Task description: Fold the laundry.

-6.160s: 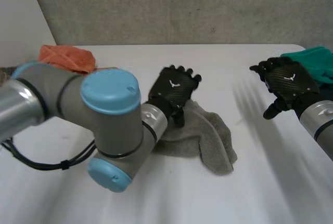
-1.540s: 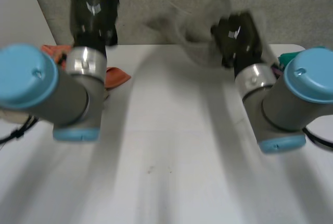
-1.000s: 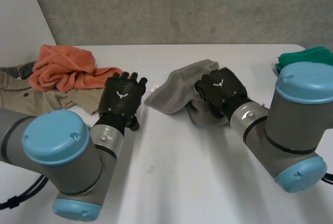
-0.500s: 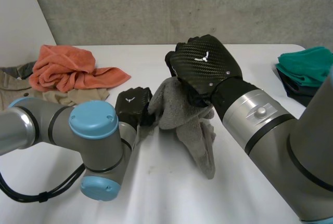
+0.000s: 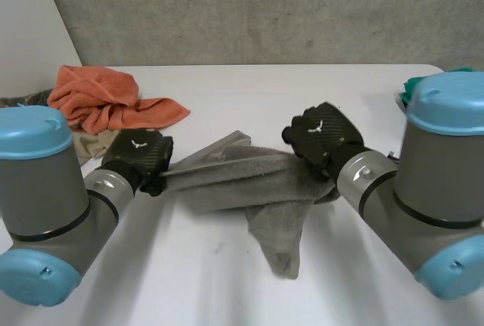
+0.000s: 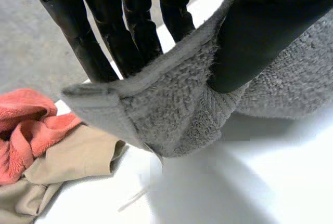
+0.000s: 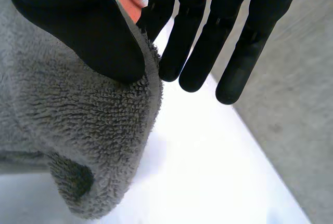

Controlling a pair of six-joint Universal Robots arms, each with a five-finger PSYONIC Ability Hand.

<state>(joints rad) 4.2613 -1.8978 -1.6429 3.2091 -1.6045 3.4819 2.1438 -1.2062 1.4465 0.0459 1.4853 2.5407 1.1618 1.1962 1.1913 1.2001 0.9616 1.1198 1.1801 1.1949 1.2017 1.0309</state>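
In the middle of the head view the grey towel (image 5: pixel 242 178) stretches over the white table (image 5: pixel 227 280) between both hands, a flap trailing toward the lower middle. The left hand (image 5: pixel 138 156), centre left, pinches one end between thumb and fingers, and the right hand (image 5: pixel 321 138), centre right, pinches the opposite edge likewise. An orange cloth (image 5: pixel 98 99) lies upper left.

- The light is even and soft; the white table (image 5: pixel 249 91) reads bright, with no hard glare.
- The concrete wall (image 5: pixel 265 8) at 12 o'clock is dimmer.
- In the left wrist view, the grey towel (image 6: pixel 171 104) casts a soft-edged shadow on the table beneath it.
- In the right wrist view, the table is almost pure white toward 5 o'clock.
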